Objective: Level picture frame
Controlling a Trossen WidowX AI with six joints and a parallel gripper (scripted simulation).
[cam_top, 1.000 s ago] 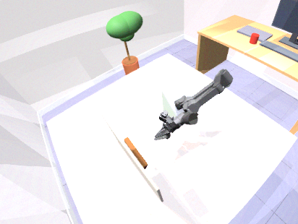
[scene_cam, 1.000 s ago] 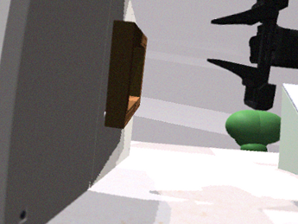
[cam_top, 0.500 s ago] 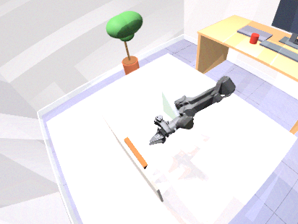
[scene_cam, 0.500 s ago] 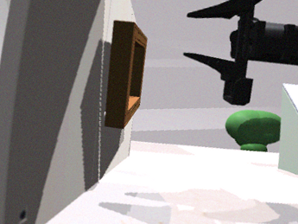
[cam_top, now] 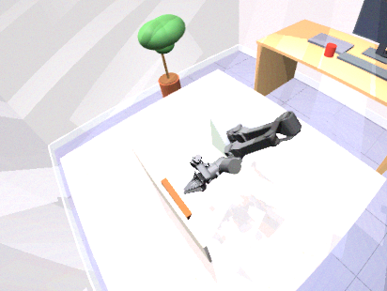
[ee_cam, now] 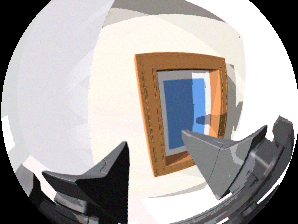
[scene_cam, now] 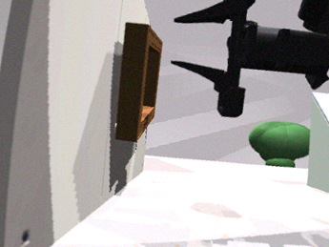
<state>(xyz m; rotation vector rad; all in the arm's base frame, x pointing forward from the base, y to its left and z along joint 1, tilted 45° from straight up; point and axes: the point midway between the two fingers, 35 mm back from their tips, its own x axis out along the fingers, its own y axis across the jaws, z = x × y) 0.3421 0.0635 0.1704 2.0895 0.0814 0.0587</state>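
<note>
The gripper (scene_cam: 176, 41) hovers in front of the picture frame (scene_cam: 139, 81), near it but not touching, jaws apart and holding nothing. The frame hangs tilted on the white wall panel (cam_top: 183, 225), standing toward the table's left edge. It is a boxy wooden rectangle around a blue picture; the fingers (scene_cam: 196, 69) are dark tapered spikes.

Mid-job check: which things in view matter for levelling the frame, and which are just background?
Job items: picture frame, wall panel it hangs on, tool, open and short of the frame.

Background: potted plant, wooden desk, red cup, keyboard, monitor.
</note>
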